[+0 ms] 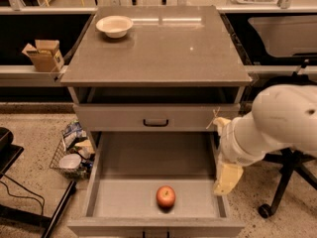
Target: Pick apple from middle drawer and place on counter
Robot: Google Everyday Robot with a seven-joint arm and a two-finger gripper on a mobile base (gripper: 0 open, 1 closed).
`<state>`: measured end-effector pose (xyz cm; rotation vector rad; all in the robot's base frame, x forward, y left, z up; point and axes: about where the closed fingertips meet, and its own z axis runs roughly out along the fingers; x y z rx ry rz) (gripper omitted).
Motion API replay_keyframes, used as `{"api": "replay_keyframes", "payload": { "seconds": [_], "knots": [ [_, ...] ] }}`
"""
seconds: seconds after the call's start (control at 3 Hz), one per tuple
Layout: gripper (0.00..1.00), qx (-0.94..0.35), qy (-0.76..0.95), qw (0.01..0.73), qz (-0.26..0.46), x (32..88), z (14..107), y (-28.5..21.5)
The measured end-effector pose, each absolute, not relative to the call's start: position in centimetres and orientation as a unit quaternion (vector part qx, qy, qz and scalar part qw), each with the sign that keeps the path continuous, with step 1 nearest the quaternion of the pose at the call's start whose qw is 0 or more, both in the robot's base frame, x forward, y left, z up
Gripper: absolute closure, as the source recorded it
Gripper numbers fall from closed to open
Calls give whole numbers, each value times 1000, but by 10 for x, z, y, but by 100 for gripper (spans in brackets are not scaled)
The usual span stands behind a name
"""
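Round red-orange apple (166,196), alone on smooth grey floor of open drawer (121,202), gripper (227,178) over drawer's right wall, hold impossible to tell

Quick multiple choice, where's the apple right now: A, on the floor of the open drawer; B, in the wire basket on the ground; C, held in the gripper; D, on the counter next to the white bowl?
A: the apple lies on the open middle drawer's grey floor near its front, while the gripper hangs at the drawer's right edge, apart from it.
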<state>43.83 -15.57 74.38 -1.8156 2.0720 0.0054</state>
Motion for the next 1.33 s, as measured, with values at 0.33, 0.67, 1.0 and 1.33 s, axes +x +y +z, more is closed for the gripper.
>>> {"api": "replay_keyframes", "payload": {
  "seconds": [0.33, 0.67, 1.0, 1.33],
  "knots": [
    [0, -643, 734, 218, 7, 445, 713, -135],
    [0, -648, 730, 216, 9, 449, 707, -131],
    [0, -657, 721, 214, 42, 458, 634, -109],
    [0, -653, 719, 226, 78, 470, 568, -95]
  ]
}}
